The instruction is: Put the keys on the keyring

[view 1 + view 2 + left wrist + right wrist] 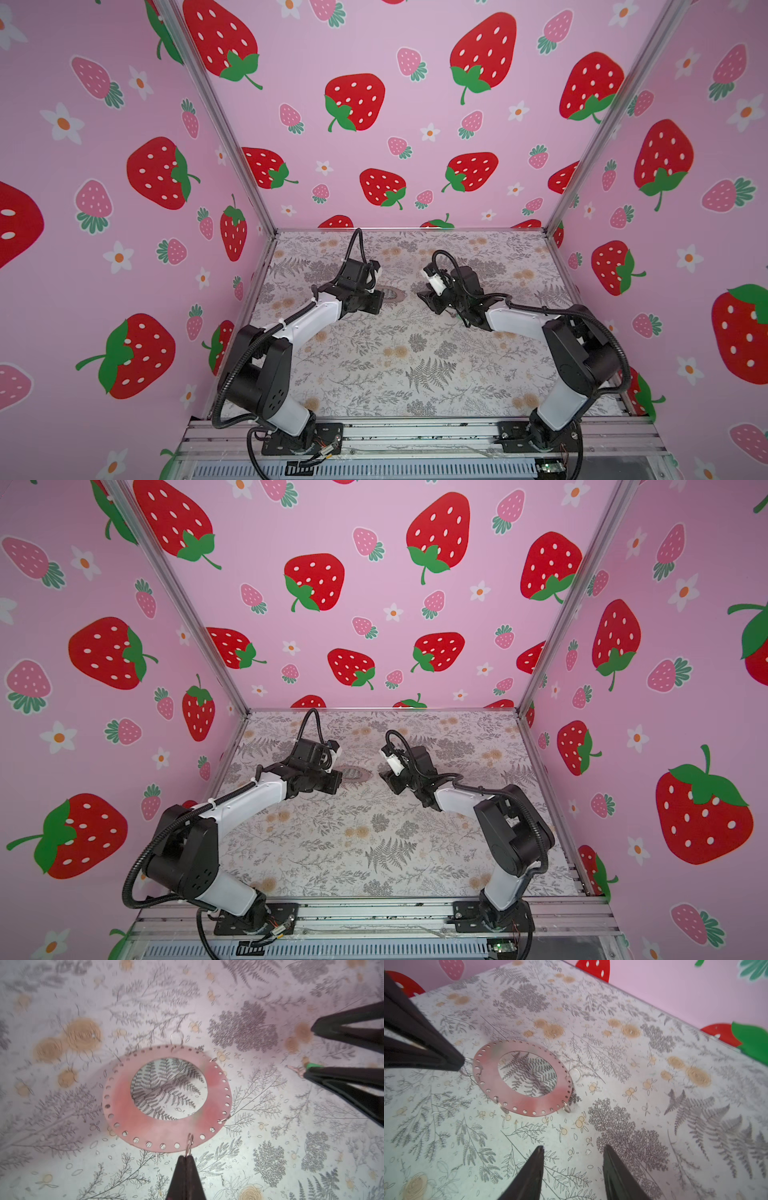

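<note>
Floral paper covers the table (62, 1167). The keyring (118, 1095) sits mid-frame in the left wrist view. It looks thin, stiff and light, and is best held by its edge. The left gripper (187, 1157) pinches a wire loop (189, 1144) on its rim. The right gripper (573, 1147) gapes with nothing between its tips. Only a green sliver of the keys (312, 1066) shows beside one finger at mid-right, and whether they touch is unclear.
</note>
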